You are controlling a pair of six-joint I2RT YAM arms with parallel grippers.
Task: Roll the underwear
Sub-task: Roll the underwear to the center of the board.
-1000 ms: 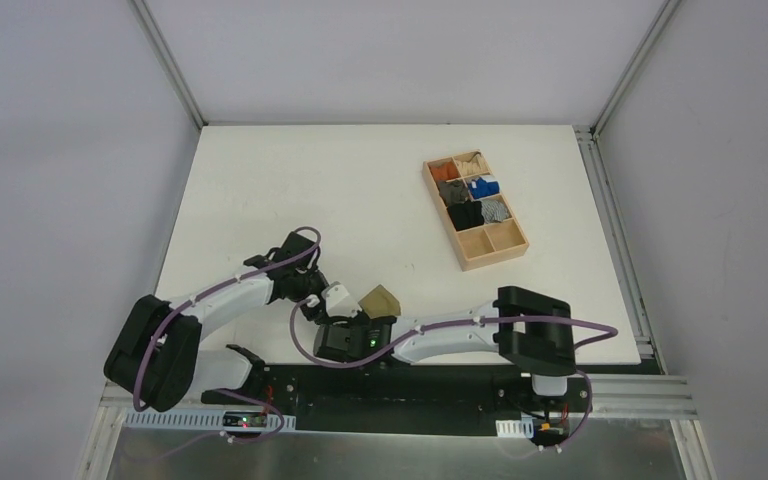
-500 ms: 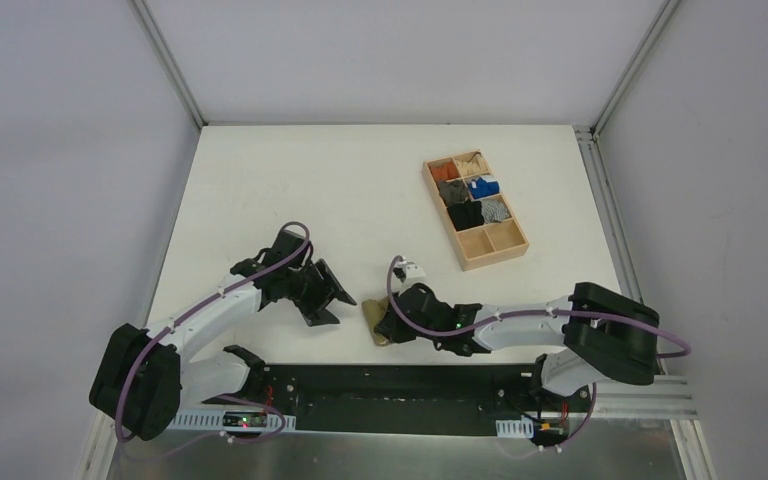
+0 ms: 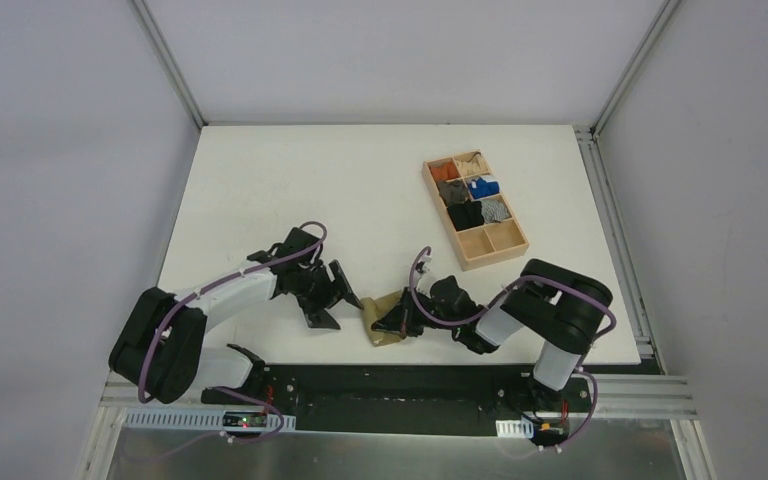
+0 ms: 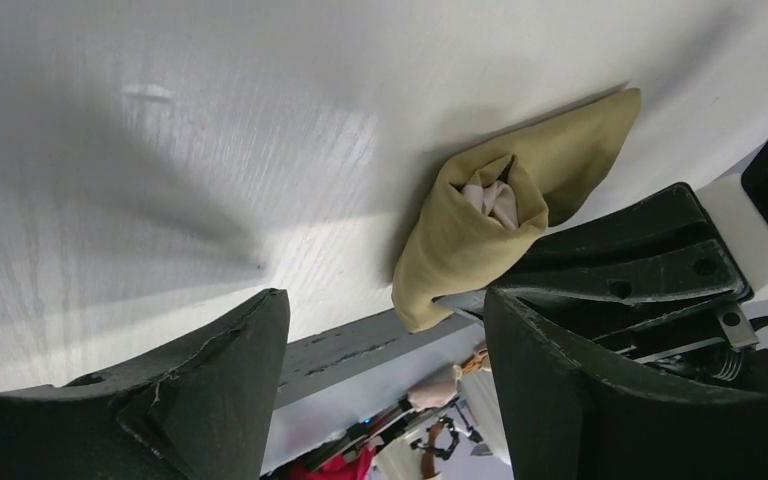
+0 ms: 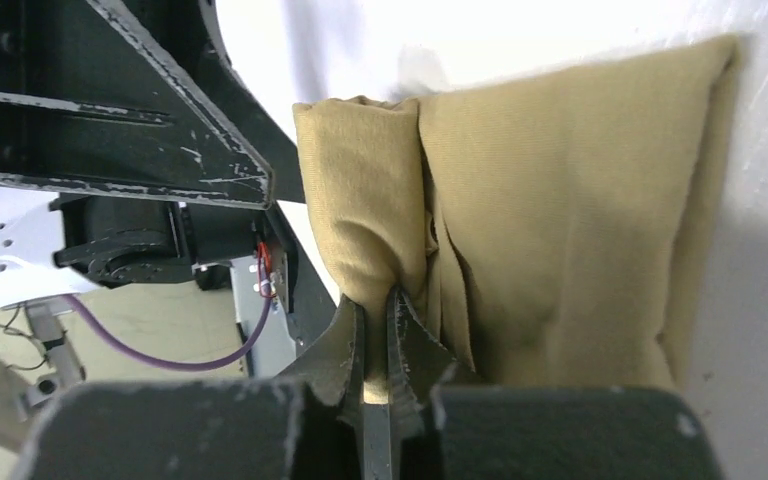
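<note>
1 underwear, 1 wooden tray w/ 8 compartments, 6 fabric bundles, 2 arms.

The underwear is laid at the front edge of the bench, between the left fingers and the right fingers

The white table is carrying the bunched khaki underwear, lying near its front edge, and a compartmented wooden tray, sitting well apart toward the far right.

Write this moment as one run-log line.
left gripper open, empty | right gripper shut on underwear | underwear partly rolled, lying on table
</note>
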